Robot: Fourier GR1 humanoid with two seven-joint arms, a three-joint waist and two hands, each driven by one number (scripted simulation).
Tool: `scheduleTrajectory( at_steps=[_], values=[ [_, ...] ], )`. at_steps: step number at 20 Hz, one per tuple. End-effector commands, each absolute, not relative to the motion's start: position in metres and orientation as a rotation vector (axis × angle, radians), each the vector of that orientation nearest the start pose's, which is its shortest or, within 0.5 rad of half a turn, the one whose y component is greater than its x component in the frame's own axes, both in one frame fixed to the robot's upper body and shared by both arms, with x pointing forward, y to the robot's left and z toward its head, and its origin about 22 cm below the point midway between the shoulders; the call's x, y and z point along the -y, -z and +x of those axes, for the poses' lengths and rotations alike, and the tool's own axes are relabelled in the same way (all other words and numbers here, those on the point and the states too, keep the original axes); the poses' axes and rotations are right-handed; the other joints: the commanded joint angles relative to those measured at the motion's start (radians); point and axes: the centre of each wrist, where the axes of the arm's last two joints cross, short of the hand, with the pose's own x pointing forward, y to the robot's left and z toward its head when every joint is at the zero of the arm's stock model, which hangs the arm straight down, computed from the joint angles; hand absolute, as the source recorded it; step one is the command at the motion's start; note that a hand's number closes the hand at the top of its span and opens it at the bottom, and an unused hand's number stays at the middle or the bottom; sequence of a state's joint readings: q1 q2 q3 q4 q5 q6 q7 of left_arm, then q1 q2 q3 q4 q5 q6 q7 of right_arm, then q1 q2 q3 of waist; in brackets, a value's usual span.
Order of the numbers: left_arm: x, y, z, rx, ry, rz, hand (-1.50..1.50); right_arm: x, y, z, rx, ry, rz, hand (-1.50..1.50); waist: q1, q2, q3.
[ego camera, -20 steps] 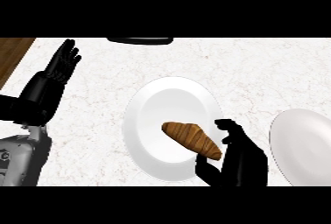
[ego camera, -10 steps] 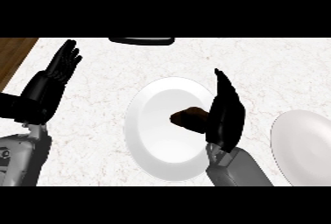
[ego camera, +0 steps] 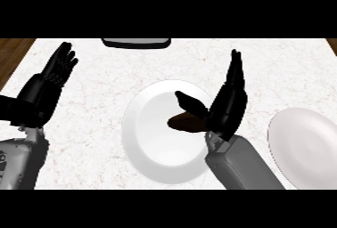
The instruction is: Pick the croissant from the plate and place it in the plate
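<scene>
Your right hand (ego camera: 227, 107) is open, fingers straight, thumb above the croissant (ego camera: 184, 124). Leave it on the centre plate and draw the right hand back. The left hand (ego camera: 46, 89) rests open.

Open counter (ego camera: 92, 120) between left hand (ego camera: 46, 91) and centre plate (ego camera: 158, 153). Bare strip between centre plate and right plate (ego camera: 306, 147), crossed low by right forearm (ego camera: 240, 167). Dark object (ego camera: 136, 42) at far edge.

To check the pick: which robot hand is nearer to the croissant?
Right. The right robot hand is at the croissant; the left robot hand rests open, far left.
</scene>
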State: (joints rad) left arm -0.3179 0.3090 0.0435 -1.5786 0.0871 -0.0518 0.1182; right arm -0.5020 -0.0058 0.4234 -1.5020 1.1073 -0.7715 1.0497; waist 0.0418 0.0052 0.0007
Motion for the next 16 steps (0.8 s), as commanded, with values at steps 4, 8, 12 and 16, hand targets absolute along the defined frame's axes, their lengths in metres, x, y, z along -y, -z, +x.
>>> scheduleTrajectory(
  at_steps=[4,8,12,16],
  values=[
    [-0.281,-0.116,0.301,1.752,0.230,0.137,0.00,0.082,-0.094,0.268,1.514,0.381,-0.835,-1.50,-0.041,-0.012,0.000],
    [-0.284,-0.106,0.294,1.738,0.229,0.169,0.00,0.101,-0.081,0.226,1.529,0.409,-0.838,-1.50,-0.053,-0.010,0.000],
    [-0.292,-0.099,0.283,1.747,0.226,0.157,0.00,0.117,-0.088,0.178,1.542,0.377,-0.843,-1.50,-0.050,-0.009,-0.001],
    [-0.277,-0.101,0.273,1.752,0.221,0.146,0.00,0.127,-0.096,0.130,1.527,0.360,-0.850,-1.50,-0.051,-0.012,0.000]
  ],
)
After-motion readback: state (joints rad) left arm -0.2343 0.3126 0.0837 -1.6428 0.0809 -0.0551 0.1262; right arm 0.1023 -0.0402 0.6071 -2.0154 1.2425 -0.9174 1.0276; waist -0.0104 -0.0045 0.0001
